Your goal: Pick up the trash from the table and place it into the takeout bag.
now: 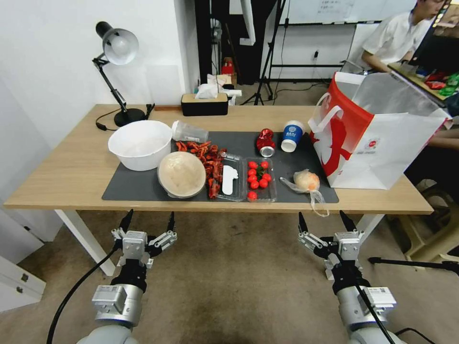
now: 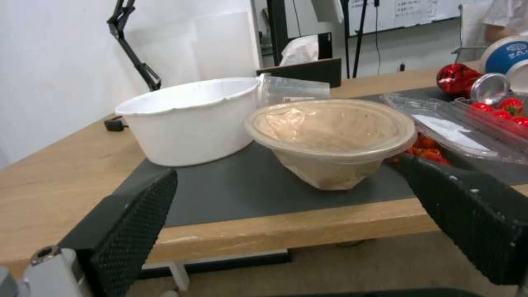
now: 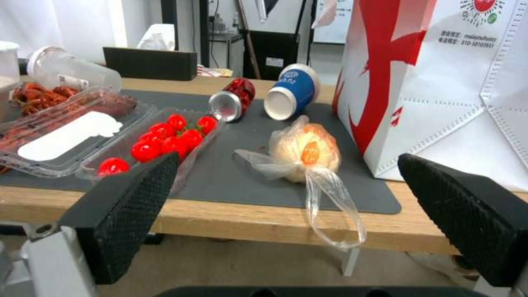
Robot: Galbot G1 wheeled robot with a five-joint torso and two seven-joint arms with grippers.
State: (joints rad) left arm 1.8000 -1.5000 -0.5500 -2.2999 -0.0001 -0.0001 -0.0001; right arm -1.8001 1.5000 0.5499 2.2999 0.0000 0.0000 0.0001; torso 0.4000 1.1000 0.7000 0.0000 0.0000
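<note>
Can and cup lie left of takeout bag

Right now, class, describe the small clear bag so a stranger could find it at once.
Start at the takeout bag standing on the table's right end. On the dark mat just before it lies the small clear bag, between the takeout bag and the tomato tray. Unlike its rigid neighbours, it is soft, knotted film around an orange lump, its tail hanging over the table edge.
</note>
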